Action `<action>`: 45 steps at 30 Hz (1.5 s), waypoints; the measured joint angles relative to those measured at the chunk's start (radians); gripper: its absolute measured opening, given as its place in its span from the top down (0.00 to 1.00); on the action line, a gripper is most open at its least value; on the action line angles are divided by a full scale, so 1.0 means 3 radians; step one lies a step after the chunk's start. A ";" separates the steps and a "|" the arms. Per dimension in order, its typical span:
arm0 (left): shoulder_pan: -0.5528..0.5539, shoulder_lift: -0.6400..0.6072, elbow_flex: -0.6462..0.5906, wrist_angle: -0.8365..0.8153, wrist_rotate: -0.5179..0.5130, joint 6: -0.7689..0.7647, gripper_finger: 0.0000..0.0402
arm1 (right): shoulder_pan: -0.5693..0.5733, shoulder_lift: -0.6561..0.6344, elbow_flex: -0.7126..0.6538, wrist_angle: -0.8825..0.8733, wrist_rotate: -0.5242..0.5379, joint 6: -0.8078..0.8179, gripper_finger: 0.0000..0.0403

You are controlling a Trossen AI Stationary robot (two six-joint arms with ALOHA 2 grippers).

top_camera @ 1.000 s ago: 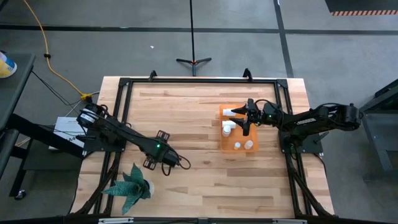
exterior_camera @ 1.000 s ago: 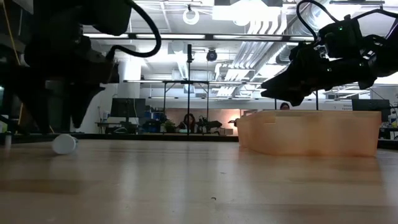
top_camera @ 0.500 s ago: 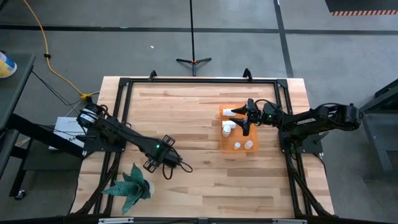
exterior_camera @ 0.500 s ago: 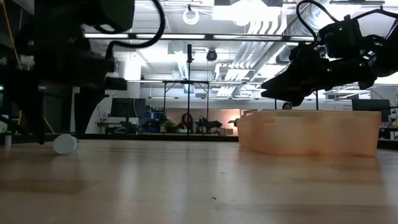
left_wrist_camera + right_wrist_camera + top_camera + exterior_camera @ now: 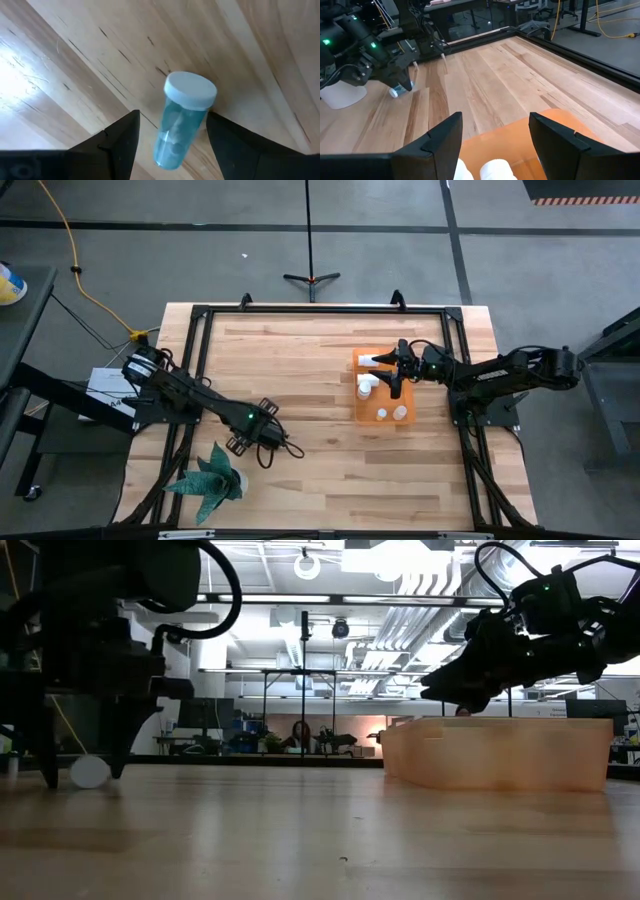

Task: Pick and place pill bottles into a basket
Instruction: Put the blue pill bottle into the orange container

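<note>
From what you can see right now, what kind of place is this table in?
Probably a robotics lab or workshop: exposed ceiling ducts, workbenches with monitors behind the table, and a tripod stand on the concrete floor.

Bare desk [image 5: 310, 370] lies open between the left end effector [image 5: 262, 442], whose parted fingers flank a lying pill bottle [image 5: 184, 118], and the basket [image 5: 372, 416], while a plant [image 5: 208, 477] crowds its near side.

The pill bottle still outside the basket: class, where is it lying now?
The pill bottle lies on its side on the table's front-left part, between the left tool's open fingers, beside the plant.
</note>
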 joint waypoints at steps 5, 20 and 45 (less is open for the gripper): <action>0.0000 0.0003 -0.0003 0.0002 0.0058 -0.0013 0.44 | 0.0000 0.0000 0.0000 -0.0009 0.0000 0.0000 0.45; 0.0004 0.0021 0.0091 0.0099 -0.0062 -0.0336 0.70 | 0.0000 0.0000 0.0000 -0.0010 -0.0001 0.0006 0.45; 0.1049 0.0189 0.0656 0.3596 0.0778 0.0355 0.67 | -0.0454 0.0000 0.0001 -0.0011 0.0418 -0.0025 0.45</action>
